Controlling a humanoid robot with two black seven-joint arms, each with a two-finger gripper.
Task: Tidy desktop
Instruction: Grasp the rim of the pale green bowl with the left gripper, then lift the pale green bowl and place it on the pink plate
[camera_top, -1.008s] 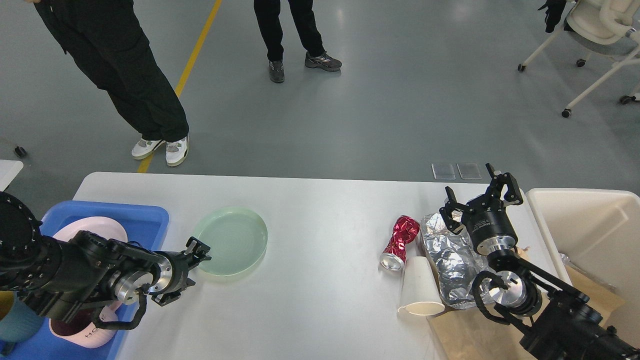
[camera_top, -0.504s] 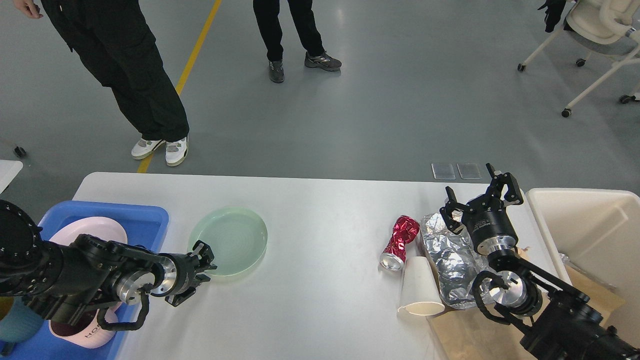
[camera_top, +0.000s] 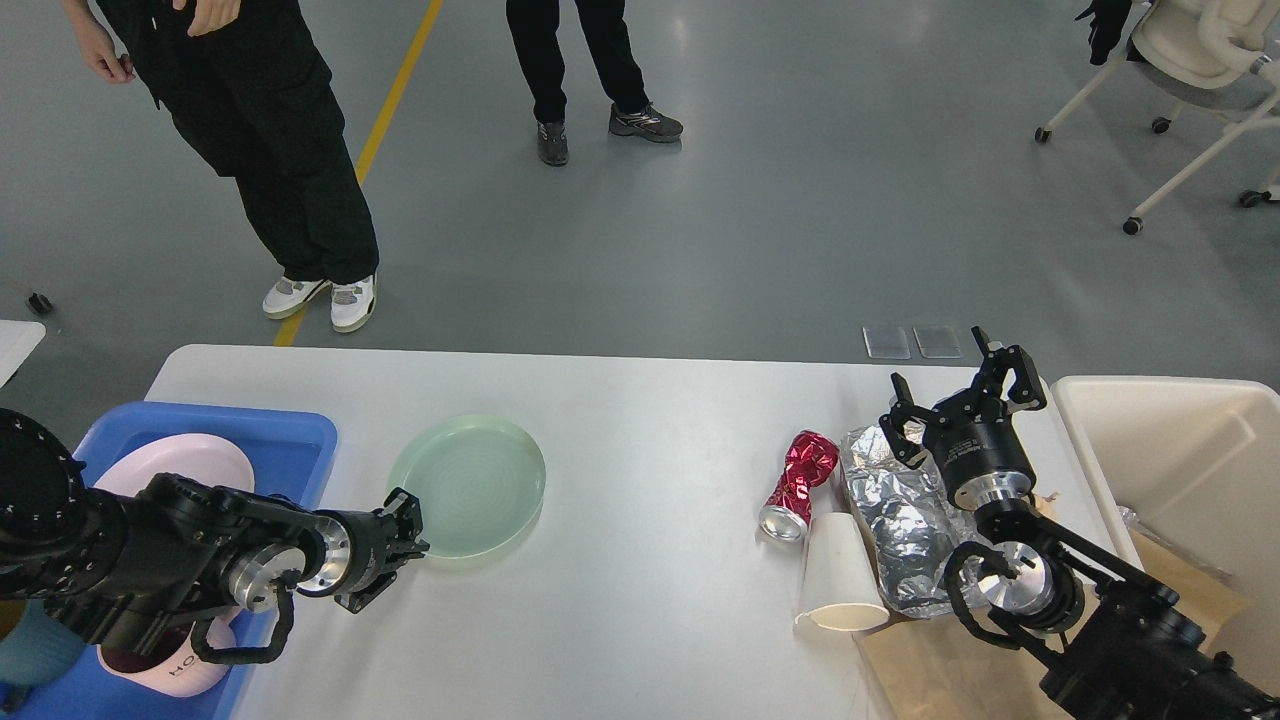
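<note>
The white desktop (camera_top: 650, 440) fills the lower half of the head view. A pale green plate (camera_top: 470, 487) lies on its left part. My left gripper (camera_top: 388, 552) is at the plate's near-left rim, one finger touching the rim, jaws closed. At the right lie a crushed red can (camera_top: 800, 483), a white paper cup (camera_top: 838, 578) on its side, and crumpled silver foil (camera_top: 900, 515). Above the foil's far edge my right gripper (camera_top: 953, 393) stands open with nothing in it.
A blue tray (camera_top: 295, 445) with pink dishes (camera_top: 175, 462) sits at the left edge. A cream bin (camera_top: 1180, 450) stands off the right end, brown cardboard (camera_top: 920, 665) by it. Two people (camera_top: 290, 150) stand beyond the far edge; a wheeled chair (camera_top: 1190, 60) is far right.
My left gripper moved slightly right and down to the green plate's rim, and the plate has shifted slightly to the right. The right arm has not moved.
</note>
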